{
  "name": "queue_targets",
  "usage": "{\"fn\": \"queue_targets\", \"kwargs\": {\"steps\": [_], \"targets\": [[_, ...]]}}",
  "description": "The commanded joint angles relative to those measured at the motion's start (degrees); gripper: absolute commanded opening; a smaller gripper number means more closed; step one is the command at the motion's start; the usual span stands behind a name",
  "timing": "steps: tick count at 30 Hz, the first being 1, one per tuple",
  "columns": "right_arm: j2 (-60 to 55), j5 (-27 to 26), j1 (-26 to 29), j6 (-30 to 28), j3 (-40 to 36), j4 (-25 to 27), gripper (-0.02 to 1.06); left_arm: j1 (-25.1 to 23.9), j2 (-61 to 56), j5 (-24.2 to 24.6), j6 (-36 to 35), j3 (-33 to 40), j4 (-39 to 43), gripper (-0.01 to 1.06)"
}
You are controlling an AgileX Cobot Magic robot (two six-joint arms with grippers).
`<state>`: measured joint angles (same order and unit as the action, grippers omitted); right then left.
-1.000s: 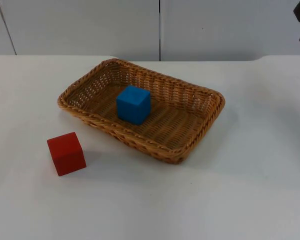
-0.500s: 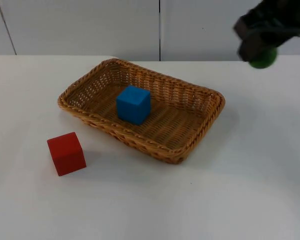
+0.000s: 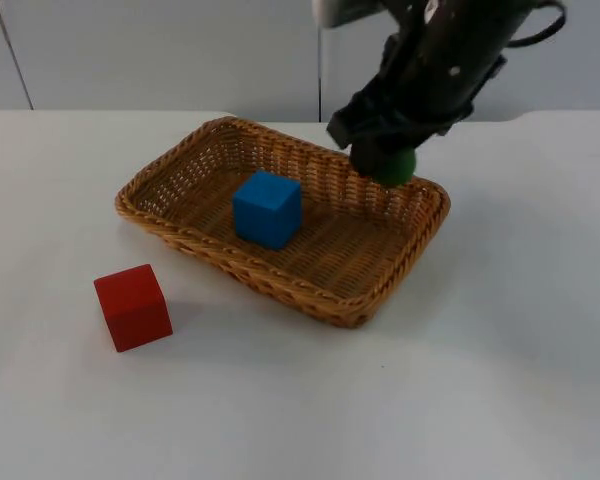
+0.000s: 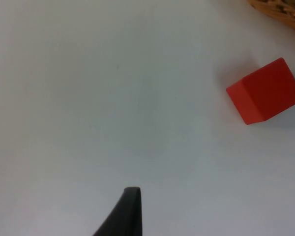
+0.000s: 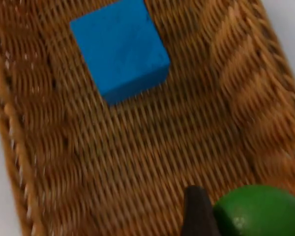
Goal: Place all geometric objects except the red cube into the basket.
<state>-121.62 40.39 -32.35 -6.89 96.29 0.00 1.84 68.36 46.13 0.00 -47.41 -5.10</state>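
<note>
A woven brown basket (image 3: 180, 165) lies mid-table with a blue cube (image 3: 267, 208) inside it. My right gripper (image 3: 382, 160) hangs over the basket's far right rim, shut on a green round object (image 3: 398, 167). The right wrist view looks down on the basket weave (image 5: 137, 162), the blue cube (image 5: 120, 49) and the green object (image 5: 258, 211) beside a black fingertip (image 5: 199, 211). A red cube (image 3: 132, 306) sits on the table in front of the basket's left end. In the left wrist view the red cube (image 4: 265, 91) lies on the white table past a black fingertip (image 4: 123, 216); that arm waits.
The white table (image 3: 500, 380) is bare to the right of the basket. A grey partition wall (image 3: 160, 50) closes off the back. The basket's corner (image 4: 285, 7) shows in the left wrist view.
My right arm has swung in from the upper right, carrying the green object leftward and down to above the basket's far right rim. The cubes and basket have not moved.
</note>
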Motion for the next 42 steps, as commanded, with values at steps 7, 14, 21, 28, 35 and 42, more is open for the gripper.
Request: {"fn": "queue_targets", "kwargs": {"steps": [7, 14, 21, 28, 35, 42], "targets": [[-4.78, -5.54, -0.40, -0.20, 0.76, 2.16, 0.30, -0.19, -0.36, -0.46, 0.00, 0.36, 0.23, 1.05], [-5.44, -5.35, -0.40, 0.04, 0.76, 2.28, 0.70, -0.19, -0.36, -0.46, 0.00, 0.35, 0.34, 1.05], [-4.61, -4.82, -0.40, 0.04, 0.76, 5.68, 0.75, -0.19, -0.36, -0.46, 0.00, 0.35, 0.45, 1.05], [6.16, 0.54, -0.40, -1.44, 0.76, 5.93, 0.75, -0.19, -0.36, -0.58, 0.00, 0.35, 0.42, 1.05], [20.82, 4.63, -0.40, -1.52, 0.76, 5.55, 0.75, -0.19, -0.36, -0.46, 0.00, 0.35, 0.14, 1.05], [28.16, 4.87, -0.40, -1.52, -1.81, 5.10, 0.75, -0.19, -0.36, -0.46, 0.00, 0.35, 0.14, 1.05]]}}
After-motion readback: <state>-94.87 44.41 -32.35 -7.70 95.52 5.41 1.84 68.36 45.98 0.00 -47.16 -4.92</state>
